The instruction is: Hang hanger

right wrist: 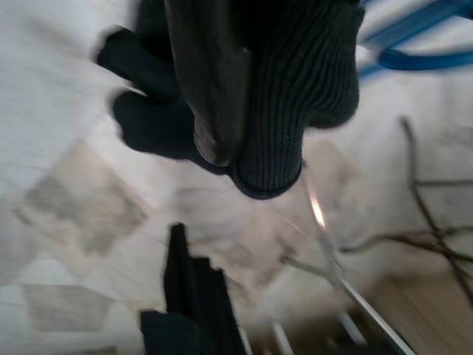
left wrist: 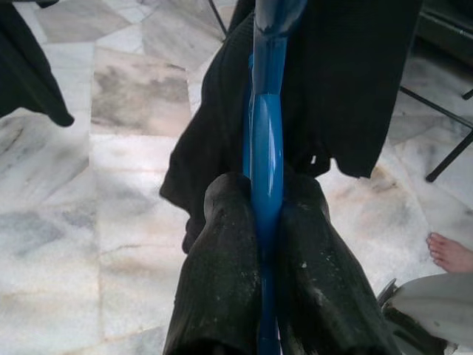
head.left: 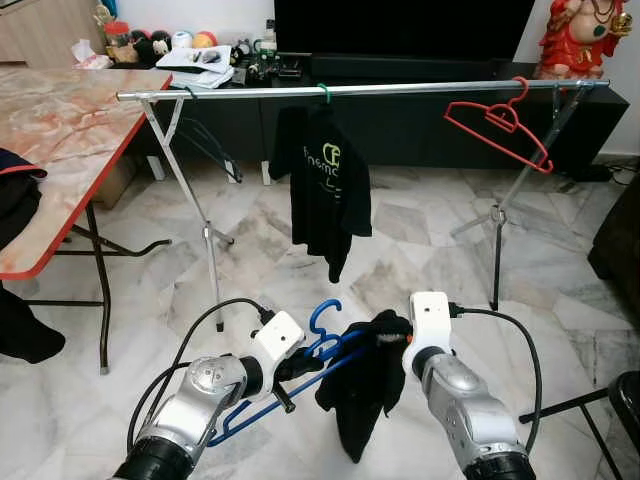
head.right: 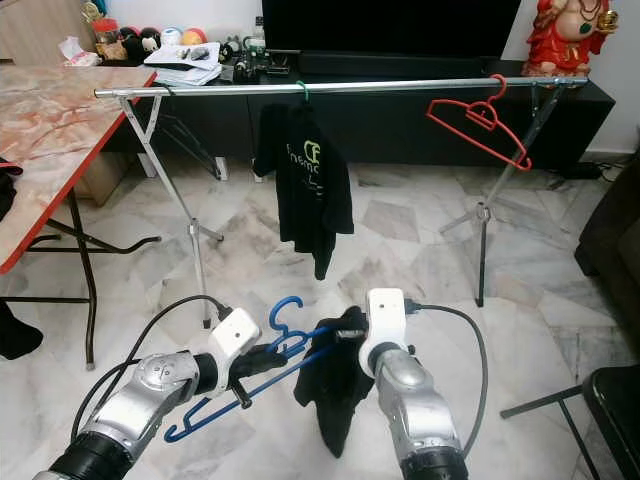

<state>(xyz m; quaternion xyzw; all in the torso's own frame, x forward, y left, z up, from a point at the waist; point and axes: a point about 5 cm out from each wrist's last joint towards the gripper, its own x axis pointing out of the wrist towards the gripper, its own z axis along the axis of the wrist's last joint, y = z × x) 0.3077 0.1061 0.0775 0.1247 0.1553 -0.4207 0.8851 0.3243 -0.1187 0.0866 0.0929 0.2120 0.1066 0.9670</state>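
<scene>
While I am standing in front of the clothes rail (head.left: pixel 360 90), I am clamping my left gripper (left wrist: pixel 267 222) tight on the blue hanger (head.left: pixel 322 322), well above the floor and well short of the rail. My right gripper (head.left: pixel 385 338) is pinching the dark garment (head.left: pixel 365 390) that is draping off the hanger, fingers closed on the knit cloth. The rail is already carrying a black T-shirt (head.left: pixel 322 185) and a red hanger (head.left: pixel 497 122), with bare bar between them. The garment is bunching on one side, so I judge it could slide off as I am lifting. The hook is also tilting, so it could miss the bar or snag the T-shirt.
</scene>
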